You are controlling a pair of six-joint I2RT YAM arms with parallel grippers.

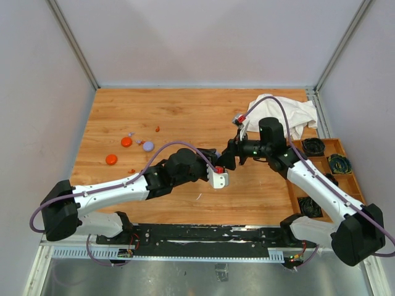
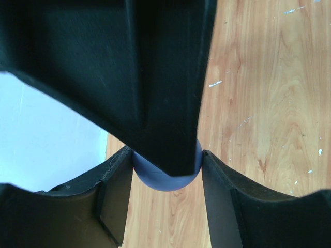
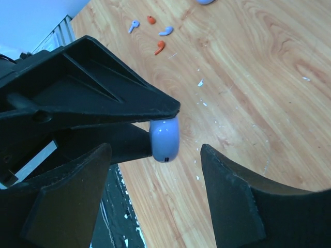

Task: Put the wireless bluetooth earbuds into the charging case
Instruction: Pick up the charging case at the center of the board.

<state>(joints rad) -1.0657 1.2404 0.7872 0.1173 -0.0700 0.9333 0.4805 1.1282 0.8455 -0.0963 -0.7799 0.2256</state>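
Lavender charging case (image 3: 164, 139) clamped by left gripper (image 2: 166, 178), mostly covered in its wrist view. Wide open, empty: right gripper (image 3: 155, 150).

The left arm (image 1: 117, 188) and right arm (image 1: 321, 185) are clad in white shells with black joints. Lavender cables (image 1: 179, 143) are looped behind the jaws; fingers (image 3: 248, 206) are black.

The case (image 2: 166, 182) is mostly hidden behind a black finger (image 2: 155, 77). Overhead, the earbuds (image 1: 157, 129) are reduced to specks, perhaps too small to be sorted. A lavender disc (image 3: 206, 1) is cut off above.
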